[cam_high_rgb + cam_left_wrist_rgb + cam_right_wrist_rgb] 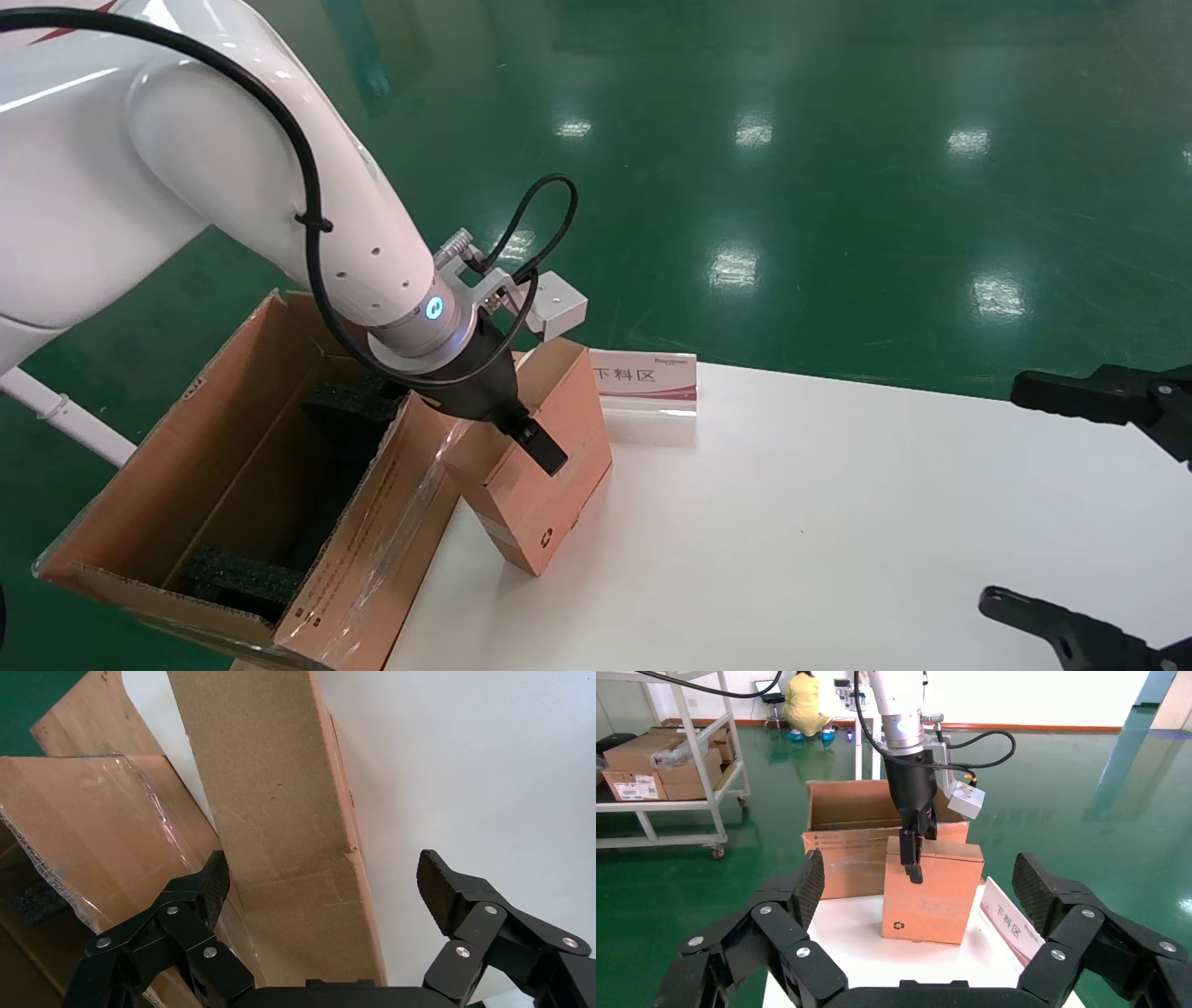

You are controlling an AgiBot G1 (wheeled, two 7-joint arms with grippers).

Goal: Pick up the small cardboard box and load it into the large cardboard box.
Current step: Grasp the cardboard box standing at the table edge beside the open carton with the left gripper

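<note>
The small cardboard box (pixel 549 503) stands on the white table (pixel 838 522) at its left edge; its recycling symbol faces the right wrist view (pixel 933 896). The large cardboard box (pixel 233 419) stands right beside it, off the table, flaps up and black foam inside. My left gripper (pixel 507 440) is open and straddles the small box's top (pixel 281 811). One finger (pixel 211 881) sits between the small box and the large box's taped flap (pixel 105 825). The other finger (pixel 439 881) is apart from the box. My right gripper (pixel 1004 492) is open and empty at the table's right.
A white sign with a red stripe (pixel 645 377) stands just behind the small box. Green floor surrounds the table. In the right wrist view a shelf cart with cartons (pixel 666 762) and a person in yellow (pixel 803 706) are far behind.
</note>
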